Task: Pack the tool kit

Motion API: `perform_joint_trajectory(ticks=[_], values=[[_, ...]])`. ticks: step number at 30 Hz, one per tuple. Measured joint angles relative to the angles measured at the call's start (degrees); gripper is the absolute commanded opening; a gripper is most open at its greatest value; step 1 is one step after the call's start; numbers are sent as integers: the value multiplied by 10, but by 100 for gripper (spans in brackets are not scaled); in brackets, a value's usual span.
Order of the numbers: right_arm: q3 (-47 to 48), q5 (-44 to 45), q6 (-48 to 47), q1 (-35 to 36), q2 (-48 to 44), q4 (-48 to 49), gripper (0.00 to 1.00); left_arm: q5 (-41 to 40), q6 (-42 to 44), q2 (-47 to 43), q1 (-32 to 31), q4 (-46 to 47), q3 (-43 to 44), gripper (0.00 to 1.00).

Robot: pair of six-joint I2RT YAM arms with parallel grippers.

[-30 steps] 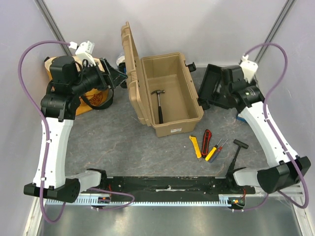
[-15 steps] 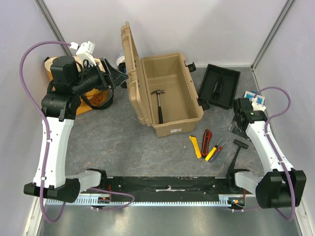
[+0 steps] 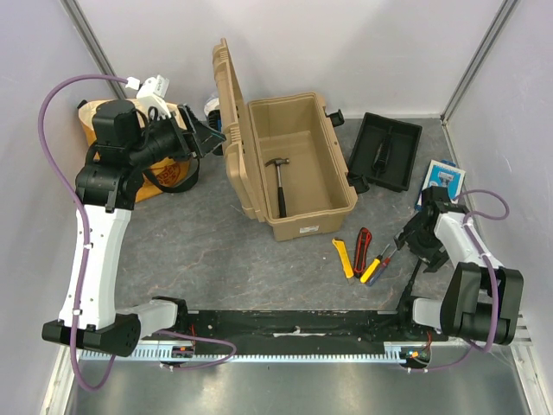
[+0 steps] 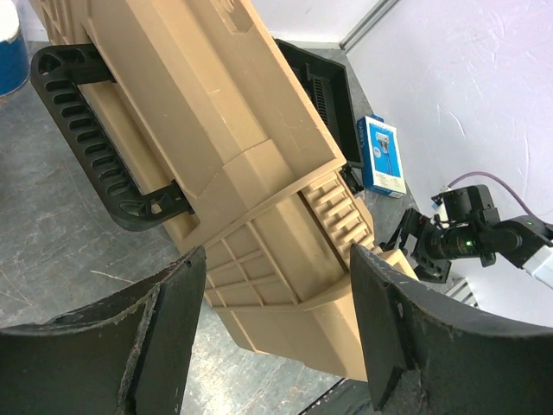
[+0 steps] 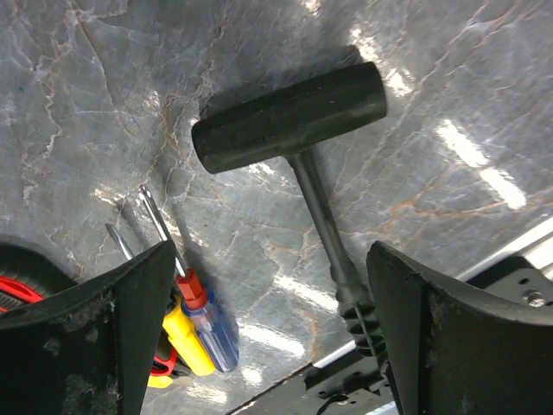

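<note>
1. Presently, the toolbox (image 3: pixel 298 164) is stood at 12 o'clock on the table (image 3: pixel 199 242). Its ribbed tan lid (image 3: pixel 226 112) is swung upright toward 9 o'clock, so the shell is left open for loading.
2. The left gripper (image 4: pixel 276 277) is held at the lid's outer face, jaws part-spread with nothing clasped; the lid is judged to be steadied there.
3. One hammer (image 3: pixel 280 186) is laid inside; the black inner tray (image 3: pixel 385 151) is set out at 3 o'clock.
4. The right gripper (image 5: pixel 272 268) is poised over the black mallet (image 5: pixel 289 117) at 4 o'clock, jaws spread wide and empty; a pick-up is judged intended.

Left gripper (image 4: pixel 275 298) seemingly parted, right gripper (image 5: pixel 268 290) — wide
</note>
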Motion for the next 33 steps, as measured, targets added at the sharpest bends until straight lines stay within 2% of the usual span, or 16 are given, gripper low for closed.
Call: perform_joint_trajectory(ticks=[5,7,10,14,20,24,33], values=[[-44,-39,14,-13,45,51,98,0,3,0,-3,0,-1,73],[-47,-63,19,-18,52,54,94,0,5,0,-3,0,-1,74],[-53,-76,23,-19,49,66,81,0,6,0,-4,0,-1,74],[-55,-86,24,-19,48,75,57,0,9,-1,-4,0,-1,74],[-52,-88,14,-18,50,84,30,0,10,-5,-4,0,-1,74],[-49,-89,5,-17,55,92,0,0,10,-7,-4,0,-1,74],[-45,-64,-1,-14,40,95,0,0,10,-7,-4,0,-1,74]])
